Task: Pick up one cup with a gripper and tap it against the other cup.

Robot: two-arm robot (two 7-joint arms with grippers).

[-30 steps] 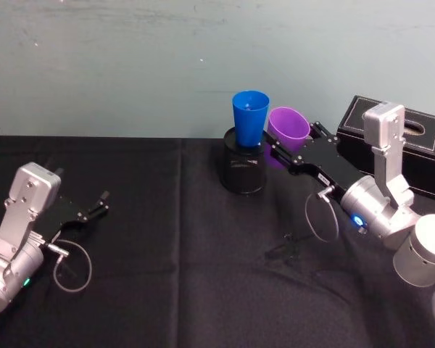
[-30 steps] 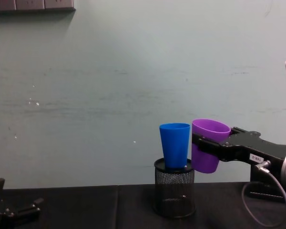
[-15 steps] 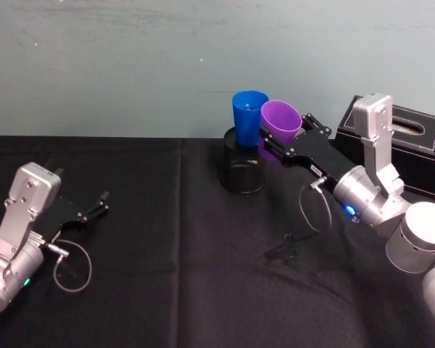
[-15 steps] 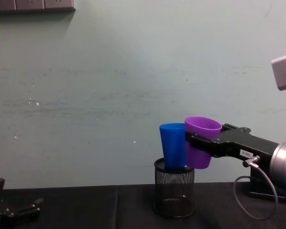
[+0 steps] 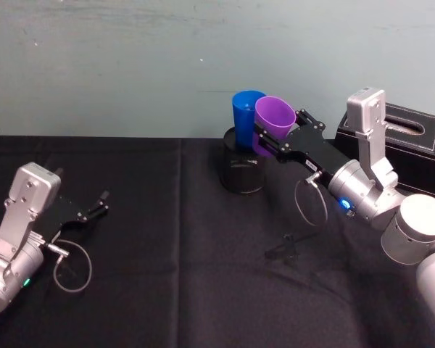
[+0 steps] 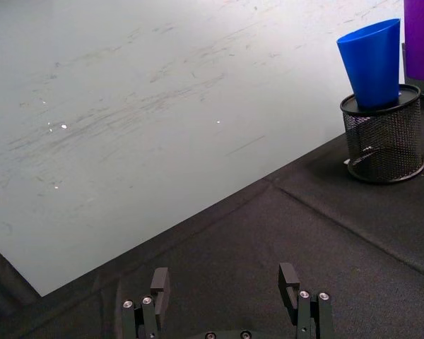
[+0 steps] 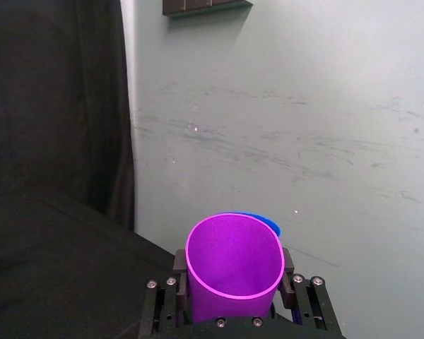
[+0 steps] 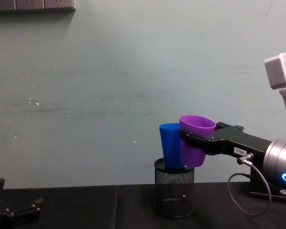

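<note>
**Right gripper** [image 5: 277,134]: mine, at work. Fingers are clamped on either side of the purple cup, held in the air beside the pen holder's top.

**Purple cup** [image 5: 274,116]: lifted and tilted, mouth up and leaning away from the blue cup. A second ago it hung just beside the blue cup, rims barely meeting. Since then I have swung it to my left, and its wall now sits against the blue cup's upper side. In the chest view it [image 8: 195,145] overlaps the blue cup's right edge.

**Blue cup** [image 5: 244,110]: stands upright on top of the black wire-mesh pen holder [image 5: 243,172]. Its place is unchanged over the last second.

**Left gripper** [image 5: 94,206]: mine, parked low on the black tablecloth [image 5: 188,275], well apart from the cups. Its fingers are spread with nothing between them [image 6: 222,282].

**Black box** [image 5: 420,145]: on the table's right edge, untouched.

**Status**: the closing of the gap suggests the tap is landing now or has just landed. The blue cup's steadiness suggests light contact. What probably remains is backing the purple cup off without dragging the blue cup or tipping the holder.
</note>
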